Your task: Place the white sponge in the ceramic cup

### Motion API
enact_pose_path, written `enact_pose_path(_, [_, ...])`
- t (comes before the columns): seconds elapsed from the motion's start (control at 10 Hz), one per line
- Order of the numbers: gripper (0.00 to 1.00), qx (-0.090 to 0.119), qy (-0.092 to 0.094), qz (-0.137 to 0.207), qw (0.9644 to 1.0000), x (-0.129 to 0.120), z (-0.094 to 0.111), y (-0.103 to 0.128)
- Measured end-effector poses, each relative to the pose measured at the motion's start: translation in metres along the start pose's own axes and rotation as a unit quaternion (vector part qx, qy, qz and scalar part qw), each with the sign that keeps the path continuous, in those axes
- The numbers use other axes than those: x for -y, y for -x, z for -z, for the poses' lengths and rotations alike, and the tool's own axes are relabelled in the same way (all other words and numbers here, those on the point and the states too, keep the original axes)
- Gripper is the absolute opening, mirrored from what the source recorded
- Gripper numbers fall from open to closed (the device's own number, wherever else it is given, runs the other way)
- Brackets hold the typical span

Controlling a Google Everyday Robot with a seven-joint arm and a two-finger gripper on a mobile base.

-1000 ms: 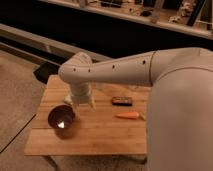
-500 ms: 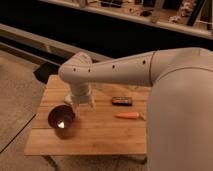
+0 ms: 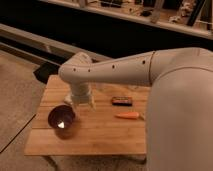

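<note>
Wood tbl (image 3: 105, 134): claw (image 3: 80, 104) just beside maroon bowl (image 3: 52, 118).

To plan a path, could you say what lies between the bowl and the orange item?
Only bare tabletop, in the camera view; the tool hangs just behind the bowl.

light: dim, warm amber cast | surround: near-black band behind the desk (image 3: 105, 134) | arm (image 3: 125, 72): top lit from above, underside shaded | gripper (image 3: 82, 103): in the arm's shade, well above the desk, just beside the maroon bowl (image 3: 52, 118) | glare: small bright patch inside the bowl
</note>
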Motion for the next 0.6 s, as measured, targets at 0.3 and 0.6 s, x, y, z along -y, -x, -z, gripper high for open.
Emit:
enact_pose_path(0.3, [0.65, 0.011, 0.003, -0.017, 0.9998, -0.009, -0.014, 0.032])
enact_pose_path(0.6, [0.65, 0.02, 0.006, -0.016, 0.9997, -0.033, -0.032, 0.071])
